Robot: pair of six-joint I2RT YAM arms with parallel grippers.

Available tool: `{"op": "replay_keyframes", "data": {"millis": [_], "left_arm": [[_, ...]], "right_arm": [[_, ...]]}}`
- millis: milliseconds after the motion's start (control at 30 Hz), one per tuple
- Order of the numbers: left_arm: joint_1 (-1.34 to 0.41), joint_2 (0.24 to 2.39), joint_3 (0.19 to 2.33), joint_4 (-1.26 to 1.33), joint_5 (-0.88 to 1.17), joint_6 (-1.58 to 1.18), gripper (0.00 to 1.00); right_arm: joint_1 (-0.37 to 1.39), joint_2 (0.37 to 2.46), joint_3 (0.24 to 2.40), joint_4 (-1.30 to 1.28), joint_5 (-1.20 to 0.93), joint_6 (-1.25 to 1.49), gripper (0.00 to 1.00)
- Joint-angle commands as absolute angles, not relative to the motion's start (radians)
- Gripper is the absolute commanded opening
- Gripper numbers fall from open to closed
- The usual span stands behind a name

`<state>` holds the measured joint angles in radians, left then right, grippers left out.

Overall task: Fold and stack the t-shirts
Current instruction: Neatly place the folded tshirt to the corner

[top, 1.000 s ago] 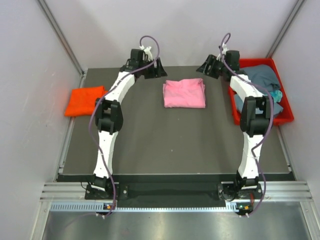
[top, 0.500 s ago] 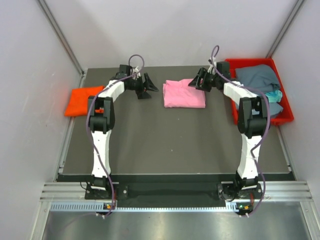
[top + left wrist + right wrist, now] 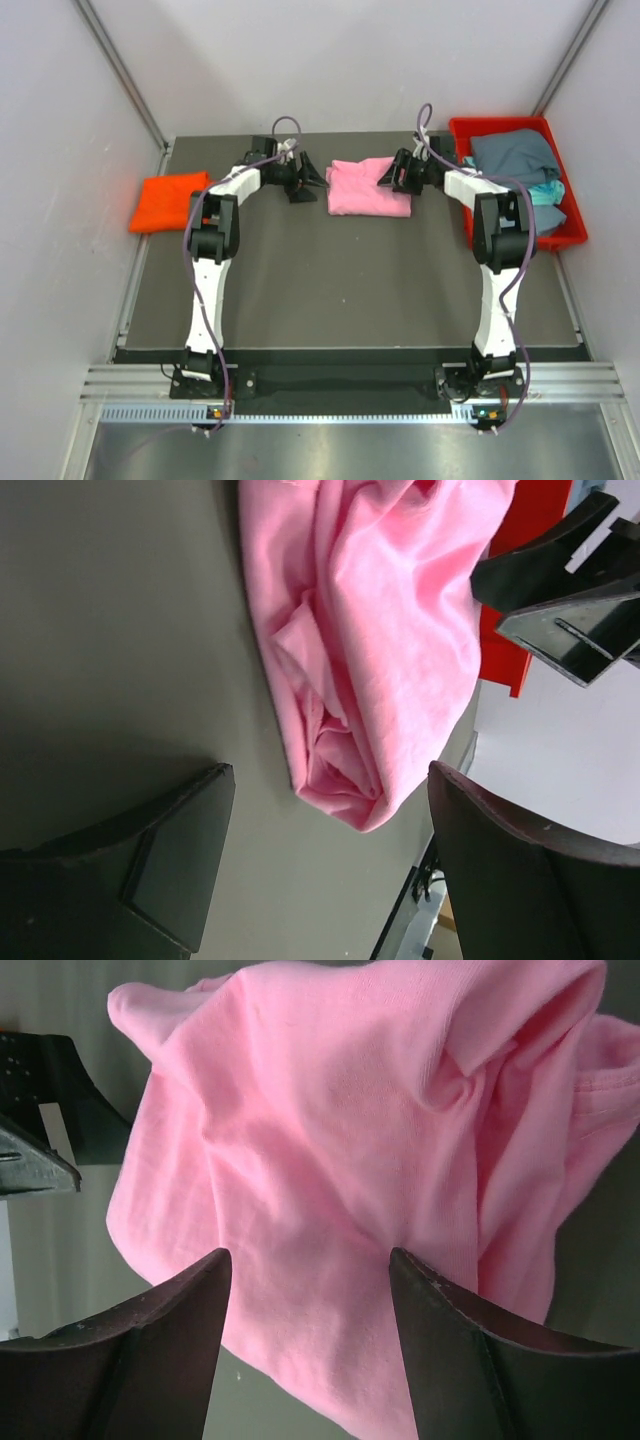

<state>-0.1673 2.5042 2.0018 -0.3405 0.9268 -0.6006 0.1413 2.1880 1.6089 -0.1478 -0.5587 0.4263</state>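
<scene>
Pink t-shirt folded; left claw apart beside its left edge, right claw apart over right edge.

The left arm and the right arm look the same. Each has slim white links with rounded shells, joined by bulky black joint housings. Each stands on a small black base. A thin purple cable runs loosely along each arm and makes a loop near the wrist. The left fingers and the right fingers are matte black, broad and wedge-shaped, with flat inner faces and slightly worn edges.
</scene>
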Motion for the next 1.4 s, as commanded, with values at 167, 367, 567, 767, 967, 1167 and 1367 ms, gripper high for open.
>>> {"op": "replay_keyframes", "data": {"millis": [167,367,567,767,967,1167,1367], "left_arm": [[-0.225,2.597,2.045,-0.272,0.92,-0.633,0.82],[-0.25,2.602,2.022,-0.258,0.936,-0.664,0.75],[-0.25,2.589,1.993,-0.255,0.94,-0.67,0.73],[-0.224,2.534,1.97,-0.351,0.833,-0.603,0.67],[-0.184,2.457,1.925,-0.439,0.769,-0.549,0.7],[-0.196,2.485,1.908,-0.419,0.764,-0.558,0.72],[-0.23,2.575,1.976,-0.394,0.779,-0.549,0.72]], "right_arm": [[0.156,2.204,1.605,-0.137,-0.535,0.382,0.65],[0.161,2.215,1.609,-0.135,-0.526,0.38,0.65],[0.17,2.221,1.617,-0.129,-0.529,0.387,0.65],[0.175,2.218,1.618,-0.129,-0.532,0.388,0.65],[0.175,2.217,1.612,-0.118,-0.535,0.4,0.65],[0.179,2.212,1.617,-0.115,-0.537,0.402,0.65],[0.186,2.192,1.603,-0.121,-0.529,0.393,0.65]]}}
